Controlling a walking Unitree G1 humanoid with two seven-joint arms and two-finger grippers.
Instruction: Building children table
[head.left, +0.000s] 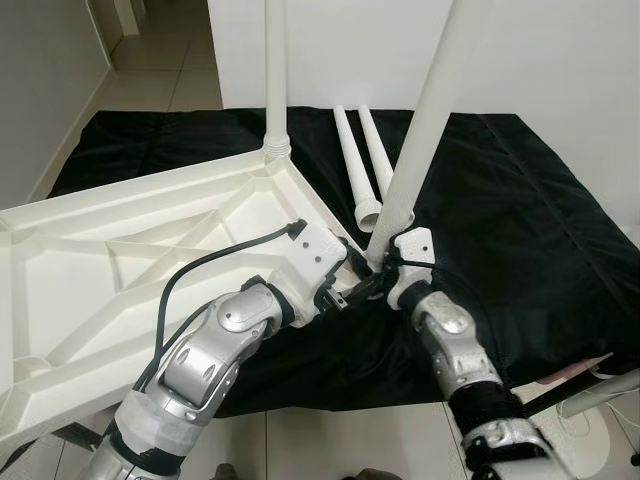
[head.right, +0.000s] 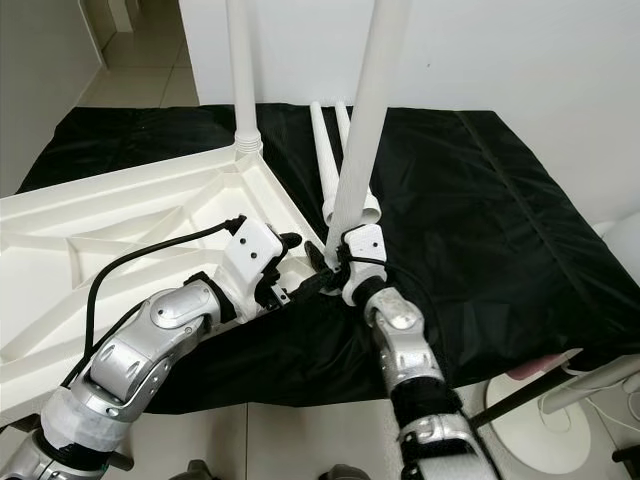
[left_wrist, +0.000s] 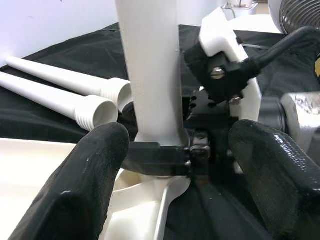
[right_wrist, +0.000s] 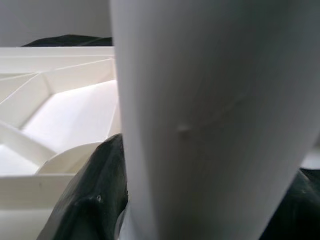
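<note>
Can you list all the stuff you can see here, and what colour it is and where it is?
Table top: one, white, lying upside down on the black cloth, ribs facing up.
Fitted leg: one, white, standing upright in the table top's far corner.
Leg being fitted: one, white, tilted, its foot at the near corner of the table top.
Spare legs: two, white, lying side by side on the cloth behind that corner.
Black cloth: one, black, spread over the work table.
Floor: pale tiles, around the cloth.
Left gripper: black fingers open, beside the foot of the tilted leg.
Right gripper: black fingers closed around the tilted leg's foot.
</note>
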